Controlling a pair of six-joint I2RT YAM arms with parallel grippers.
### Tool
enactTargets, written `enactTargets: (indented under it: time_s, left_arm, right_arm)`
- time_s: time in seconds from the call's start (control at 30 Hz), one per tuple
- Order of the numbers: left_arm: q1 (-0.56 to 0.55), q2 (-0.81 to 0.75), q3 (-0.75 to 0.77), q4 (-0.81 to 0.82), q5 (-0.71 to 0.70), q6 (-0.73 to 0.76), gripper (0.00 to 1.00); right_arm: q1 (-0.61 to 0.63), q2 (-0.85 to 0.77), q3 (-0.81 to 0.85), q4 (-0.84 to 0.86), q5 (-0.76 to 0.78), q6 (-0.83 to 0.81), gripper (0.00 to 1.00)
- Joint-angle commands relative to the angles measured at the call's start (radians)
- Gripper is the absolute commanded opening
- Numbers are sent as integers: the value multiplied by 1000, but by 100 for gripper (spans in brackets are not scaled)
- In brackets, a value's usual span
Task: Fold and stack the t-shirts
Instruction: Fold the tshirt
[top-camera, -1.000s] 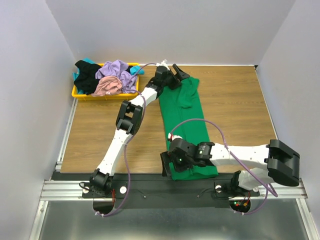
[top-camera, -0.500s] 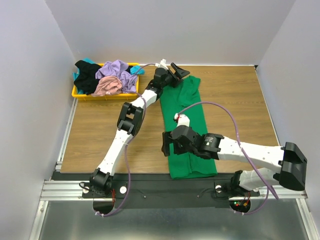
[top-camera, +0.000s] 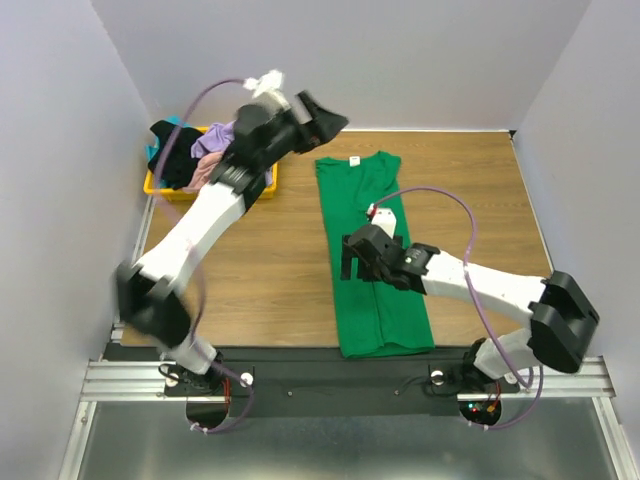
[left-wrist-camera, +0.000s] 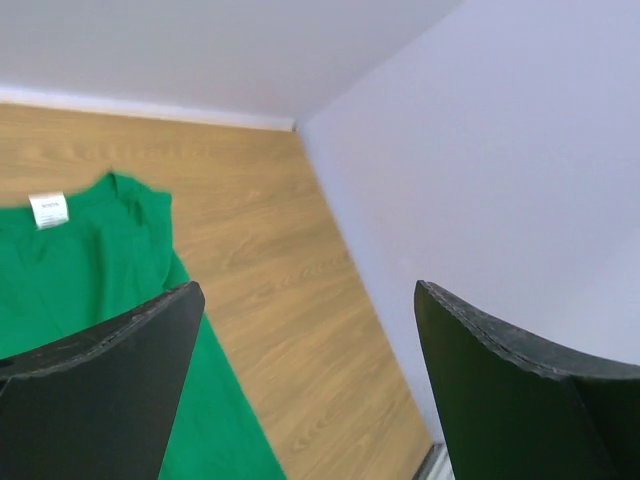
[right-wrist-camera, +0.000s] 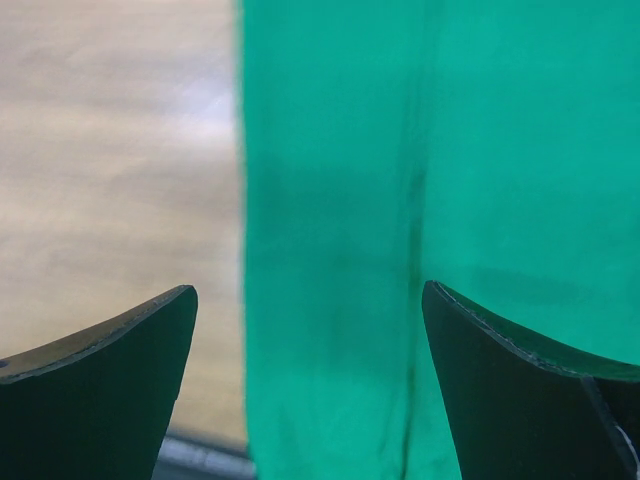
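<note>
Green t-shirt (top-camera: 385, 325): lies flat on the bench (top-camera: 250, 270), right of centre, already folded lengthwise into one long narrow strip. Its white neck label (top-camera: 353, 161) is at the far end and its hem is at the near edge. The remaining tees (top-camera: 178, 160) are heaped loose in the yellow tray (top-camera: 160, 190) at the far left corner.

Right fingers (right-wrist-camera: 90, 370): spread wide, holding nothing, poised low over the strip's left edge about mid-length. The wrist view shows wood under one finger and cloth under the other.

Left fingers (left-wrist-camera: 100, 390): spread wide, holding nothing, raised well above the bench beside the tray and clear of the cloth.

Handling assessment: the garment is judged light, limp and without stiffness. It will sag and drape from any single point, and its stacked layers may slide apart or the fold may open if only the top layer is pinched. There is no fragility concern.

Recommended hold: both corners of one short end, hem or collar, pinching through all layers at the edge so the strip can be carried over itself evenly
</note>
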Motion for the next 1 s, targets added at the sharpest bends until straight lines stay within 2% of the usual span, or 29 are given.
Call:
enactTargets:
  time_s: [0.0,0.03,0.07,0.13,0.2,0.3,0.47,0.77,0.97]
  left_arm:
    - [-19,-325,-388,20,-200,49,99]
    - [-33,-414,-521,24,-264,37,99]
    - [-47,-415,-577,24,-265,35,99]
    - [-97,-533,-693,-42,-364,3,99]
    - [-145,-574,-795,-71,-436,-38,99]
    - [-180,-614,-861,-150,-489,-92,99]
    - [-249,-599,-892,-306,-571,-173,99]
    - [-263,-518,-886,-322,-547,-164,99]
    - [-274,-440,-849,-317,-489,-139,98]
  right_arm:
    - [-81,94,79,10,71,-39,100]
    - [-107,155,99,10,73,-59,100]
    - [-118,156,117,12,73,-59,100]
    - [-144,278,177,12,71,-85,100]
    - [-182,342,243,12,50,-104,100]
    - [-219,429,292,15,-2,-102,100]
    - [-279,555,342,35,-10,-61,100]
    - [-351,733,470,39,-31,5,100]
    - [-353,794,577,38,-140,18,100]
